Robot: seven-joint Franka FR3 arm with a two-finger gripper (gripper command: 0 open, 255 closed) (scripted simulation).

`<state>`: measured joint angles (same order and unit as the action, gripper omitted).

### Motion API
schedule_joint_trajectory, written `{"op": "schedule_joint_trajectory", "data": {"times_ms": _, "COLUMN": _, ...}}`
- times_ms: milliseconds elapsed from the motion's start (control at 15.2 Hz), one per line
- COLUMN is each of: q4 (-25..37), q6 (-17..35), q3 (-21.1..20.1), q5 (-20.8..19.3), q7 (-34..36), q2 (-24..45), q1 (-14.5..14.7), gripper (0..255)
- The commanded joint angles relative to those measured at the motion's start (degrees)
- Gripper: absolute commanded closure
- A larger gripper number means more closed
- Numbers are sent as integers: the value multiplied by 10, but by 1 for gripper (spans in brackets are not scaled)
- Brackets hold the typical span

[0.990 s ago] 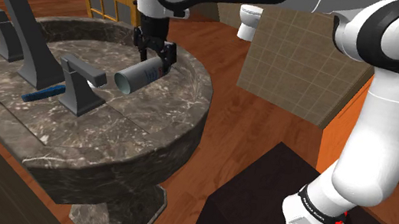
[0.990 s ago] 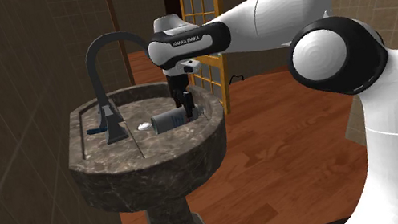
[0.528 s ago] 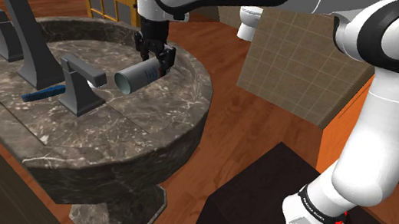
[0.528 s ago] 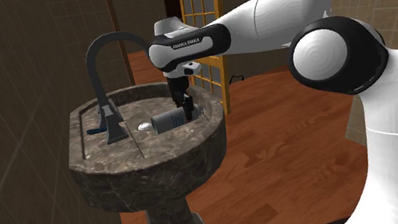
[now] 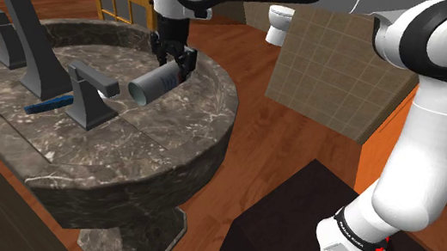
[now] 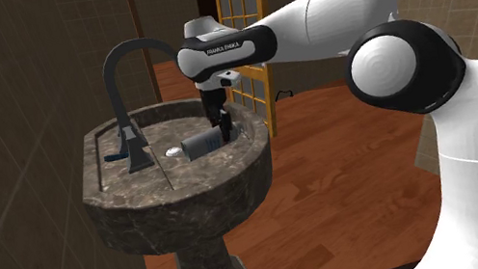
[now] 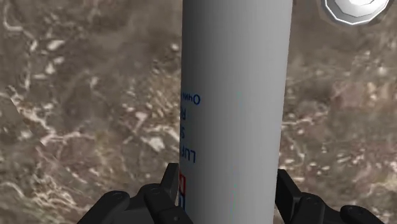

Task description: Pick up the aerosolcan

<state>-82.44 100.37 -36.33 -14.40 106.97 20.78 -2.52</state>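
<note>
The claw (image 7: 226,191) is clamped on the grey aerosol can (image 7: 235,89), fingers pressing both sides, over the marble sink (image 5: 152,164).

Location: residential bathroom. Indicators: dark marble pedestal sink (image 6: 186,180) with tall faucet (image 6: 113,89), white toilet (image 5: 278,23), tiled wall (image 5: 333,64), wood floor (image 5: 297,146).

- Shoulder view: the light is soft and even; the white arm (image 5: 421,160) looks bright, with gentle grey shading along its curves.
- The dark marble sink (image 5: 167,153) looks matte, its pale veins the lightest marks on it.
- Second exterior view: dimmer (the tiled wall (image 6: 10,114) at 9 o'clock is murky brown), while the lattice door (image 6: 258,92) near 12 o'clock shows warm yellow.
- Wrist view: the aerosol can (image 7: 235,95) is a flat pale grey, and the drain (image 7: 355,9) beside it gleams.
</note>
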Motion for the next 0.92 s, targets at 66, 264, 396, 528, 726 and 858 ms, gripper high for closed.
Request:
{"op": "schedule_joint_trajectory", "data": {"times_ms": 66, "q4": 24, "q6": -23, "q3": -1, "q5": 0, "q7": -1, "q2": 0, "q1": 4, "gripper": 255}}
{"op": "schedule_joint_trajectory", "data": {"times_ms": 264, "q4": 52, "q6": -48, "q3": -1, "q5": -1, "q7": -3, "q2": 4, "q1": 9, "gripper": 255}}
{"op": "schedule_joint_trajectory", "data": {"times_ms": 396, "q4": 72, "q6": -65, "q3": -2, "q5": -3, "q7": -3, "q2": 7, "q1": 13, "gripper": 255}}
{"op": "schedule_joint_trajectory", "data": {"times_ms": 528, "q4": 94, "q6": -83, "q3": -2, "q5": -5, "q7": -4, "q2": 11, "q1": 17, "gripper": 255}}
{"op": "schedule_joint_trajectory", "data": {"times_ms": 726, "q4": 129, "q6": -110, "q3": -1, "q5": -9, "q7": -5, "q2": 19, "q1": 26, "gripper": 255}}
{"op": "schedule_joint_trajectory", "data": {"times_ms": 858, "q4": 131, "q6": -112, "q3": -1, "q5": -10, "q7": -5, "q2": 19, "q1": 26, "gripper": 255}}
